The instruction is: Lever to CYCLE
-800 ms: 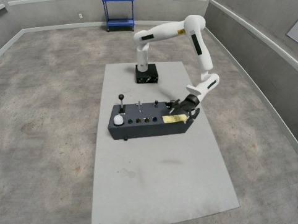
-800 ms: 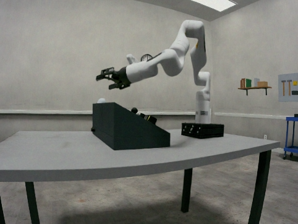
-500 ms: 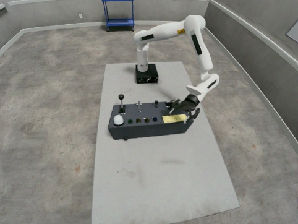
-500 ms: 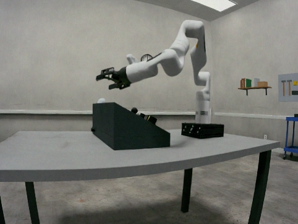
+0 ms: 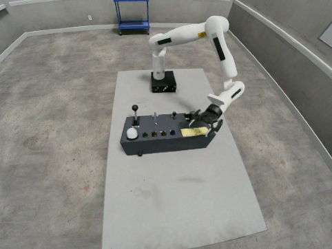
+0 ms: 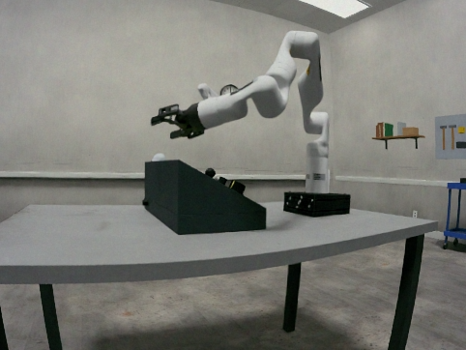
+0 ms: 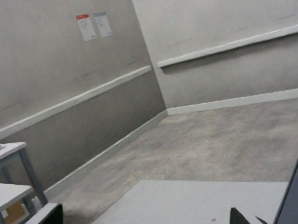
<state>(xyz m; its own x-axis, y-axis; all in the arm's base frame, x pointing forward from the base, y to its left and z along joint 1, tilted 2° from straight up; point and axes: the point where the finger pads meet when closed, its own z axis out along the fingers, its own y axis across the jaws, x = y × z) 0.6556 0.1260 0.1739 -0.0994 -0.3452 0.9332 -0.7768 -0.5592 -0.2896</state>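
The dark console point(image 5: 167, 134) lies across the middle of the grey table. Its lever point(image 5: 135, 115), a black stick with a ball knob, stands upright at the console's left end; it also shows in the side view point(image 6: 210, 171). My gripper point(image 5: 204, 121) is open and empty. It hovers over the console's right end, by the yellow label point(image 5: 194, 131), far from the lever. The side view shows the gripper point(image 6: 168, 122) well above the console's top, touching nothing. The wrist view shows only floor, walls, a small white side table with a box, the table edge and a sliver of the console point(image 7: 292, 200).
A white dome button point(image 5: 131, 133) sits below the lever. A row of small coloured buttons point(image 5: 158, 133) and two toggles point(image 5: 156, 117) point(image 5: 174, 114) lie between lever and gripper. The arm's black base point(image 5: 163, 81) stands behind the console. A blue cart point(image 5: 131, 15) is at the far wall.
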